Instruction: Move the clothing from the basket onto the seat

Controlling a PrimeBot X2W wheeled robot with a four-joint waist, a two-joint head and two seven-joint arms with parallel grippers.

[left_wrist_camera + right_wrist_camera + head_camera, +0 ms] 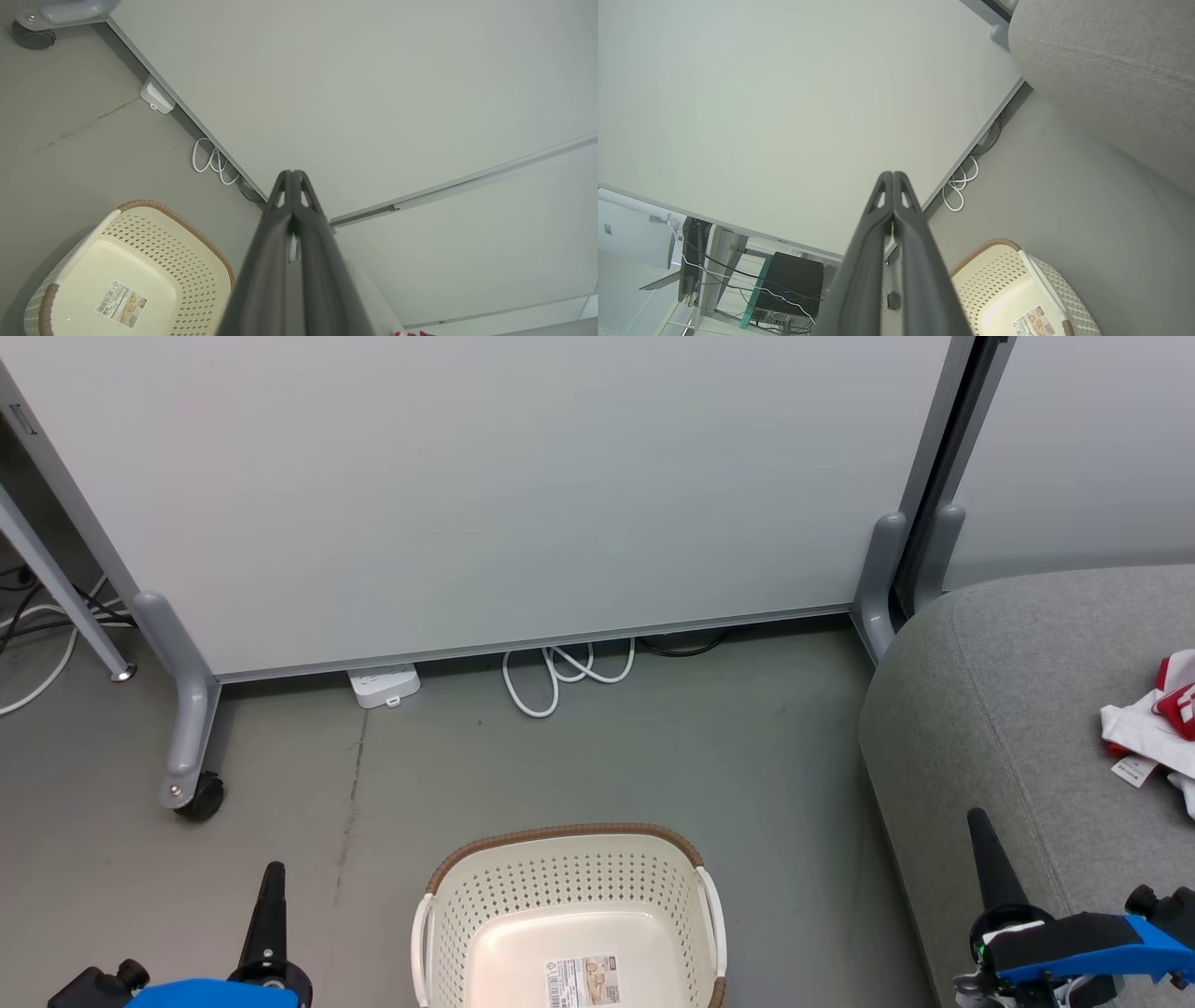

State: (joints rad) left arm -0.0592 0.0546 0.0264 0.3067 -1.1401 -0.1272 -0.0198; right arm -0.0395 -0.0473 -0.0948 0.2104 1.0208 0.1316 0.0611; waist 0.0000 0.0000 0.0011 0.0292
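Down at the lower left of the head view, the left gripper (274,873) hangs above the floor (653,756) with its two dark fingers pressed flat together, gripping nothing (its own wrist camera shows them meeting in one narrow point). Opposite it, at the lower right, the right gripper (977,817) is closed the same way and also holds nothing; its tip shows against the near edge of the seat (1008,709), though I cannot tell whether it touches the fabric.

Between the two arms, on the floor and against the bottom edge of the picture, stands the basket (569,882), upright, with its brown rim towards the wall and a white handle on each side. Its smooth bottom is in plain sight, with a label sticker (583,980) stuck on it.

The grey seat fills the right side, well apart from the basket. On it, near the right edge, lies the clothing (1162,723): a crumpled heap of red and white with a small tag hanging off it, partly cut off by the frame.

Further back runs a pale partition panel (513,476) on grey feet, one with a black caster wheel (201,796). At its base lie a white power strip (384,685) and a looped white cord (560,677).
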